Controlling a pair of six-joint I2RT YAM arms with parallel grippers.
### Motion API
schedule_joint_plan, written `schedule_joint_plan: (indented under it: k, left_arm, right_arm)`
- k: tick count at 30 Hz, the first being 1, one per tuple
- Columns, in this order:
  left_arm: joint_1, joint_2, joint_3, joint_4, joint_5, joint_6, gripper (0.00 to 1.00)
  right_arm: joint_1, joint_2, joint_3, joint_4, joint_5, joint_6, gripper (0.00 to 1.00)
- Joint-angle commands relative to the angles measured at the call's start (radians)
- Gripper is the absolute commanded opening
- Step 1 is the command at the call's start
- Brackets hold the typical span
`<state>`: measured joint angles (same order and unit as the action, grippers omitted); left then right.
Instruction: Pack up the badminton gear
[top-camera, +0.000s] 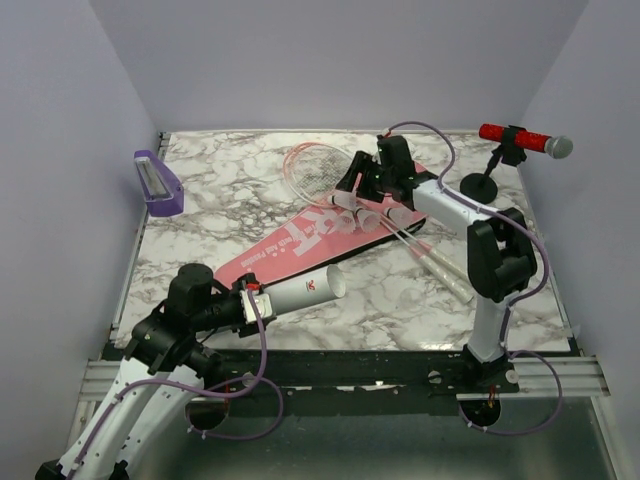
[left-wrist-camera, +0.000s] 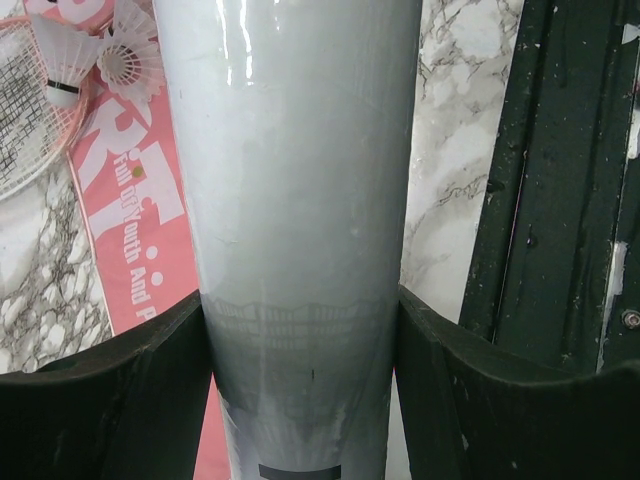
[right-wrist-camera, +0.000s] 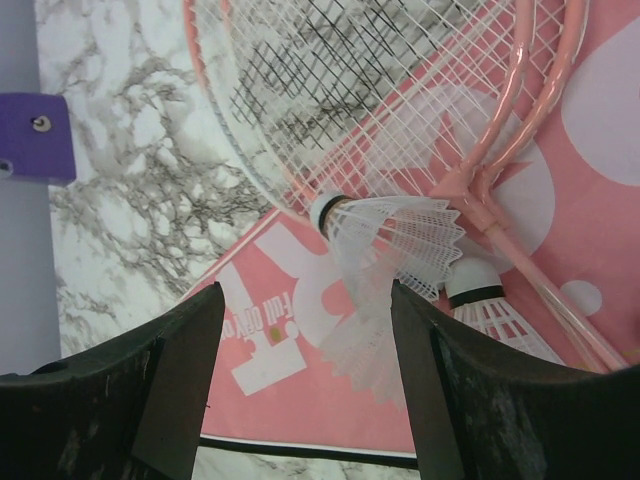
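My left gripper (top-camera: 252, 300) (left-wrist-camera: 302, 300) is shut on the white tube (top-camera: 305, 290) (left-wrist-camera: 300, 180), which lies near the table's front edge and points to the far right. The pink bag (top-camera: 300, 245) (left-wrist-camera: 140, 240) (right-wrist-camera: 300, 400) lies flat mid-table. Two pink-framed rackets (top-camera: 315, 165) (right-wrist-camera: 400, 90) rest with their heads over its far end and their pale handles (top-camera: 440, 265) to the right. My right gripper (top-camera: 352, 190) (right-wrist-camera: 305, 300) is open above the bag. A white shuttlecock (top-camera: 345, 200) (right-wrist-camera: 390, 235) lies with its skirt between the fingers, unclamped. Three more shuttlecocks (top-camera: 385, 215) (right-wrist-camera: 495, 305) lie beside it.
A red microphone (top-camera: 520, 138) on a black stand (top-camera: 480, 185) is at the far right corner. A small purple tray (top-camera: 158, 183) (right-wrist-camera: 35, 135) sits against the left wall. Grey walls close in the marble table (top-camera: 230, 160) on three sides.
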<state>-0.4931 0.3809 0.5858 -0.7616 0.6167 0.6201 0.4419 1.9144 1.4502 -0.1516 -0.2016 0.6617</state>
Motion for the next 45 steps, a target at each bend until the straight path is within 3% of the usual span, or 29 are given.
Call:
schedule_joint_plan:
  k: [1, 19, 23, 27, 29, 32, 37, 43, 45]
  left_arm:
    - [-0.004, -0.007, -0.004, 0.038, -0.003, 0.006, 0.5]
    - [-0.004, 0.018, 0.008, 0.045, -0.014, 0.009, 0.5]
    - [-0.004, 0.038, 0.016, 0.038, -0.017, 0.02, 0.5]
    - [-0.004, 0.082, 0.019, 0.044, -0.049, 0.038, 0.5]
    - [-0.002, 0.114, 0.025, 0.06, -0.07, 0.043, 0.5]
    - [-0.002, 0.165, 0.039, 0.088, -0.084, 0.035, 0.49]
    - [0.001, 0.22, 0.069, 0.084, -0.101, 0.035, 0.49]
    - [0.007, 0.262, 0.077, 0.079, -0.183, 0.017, 0.47]
    - [0.019, 0.244, 0.068, 0.096, -0.146, 0.01, 0.47]
  right_arm:
    - [0.001, 0.041, -0.007, 0.0, -0.018, -0.019, 0.75]
    - [0.001, 0.144, 0.004, 0.075, -0.094, 0.045, 0.66]
    - [0.003, 0.153, 0.009, 0.098, -0.101, 0.059, 0.54]
    - [0.003, 0.123, 0.01, 0.099, -0.102, 0.059, 0.33]
    - [0.003, 0.088, 0.004, 0.087, -0.098, 0.047, 0.24]
    - [0.003, 0.003, 0.004, 0.043, -0.099, 0.018, 0.19]
    - [0.003, -0.197, -0.062, -0.049, -0.137, -0.043, 0.19]
    - [0.001, -0.497, -0.286, -0.094, -0.148, -0.073, 0.19]
    - [0.001, -0.515, -0.318, -0.103, -0.119, -0.076, 0.25]
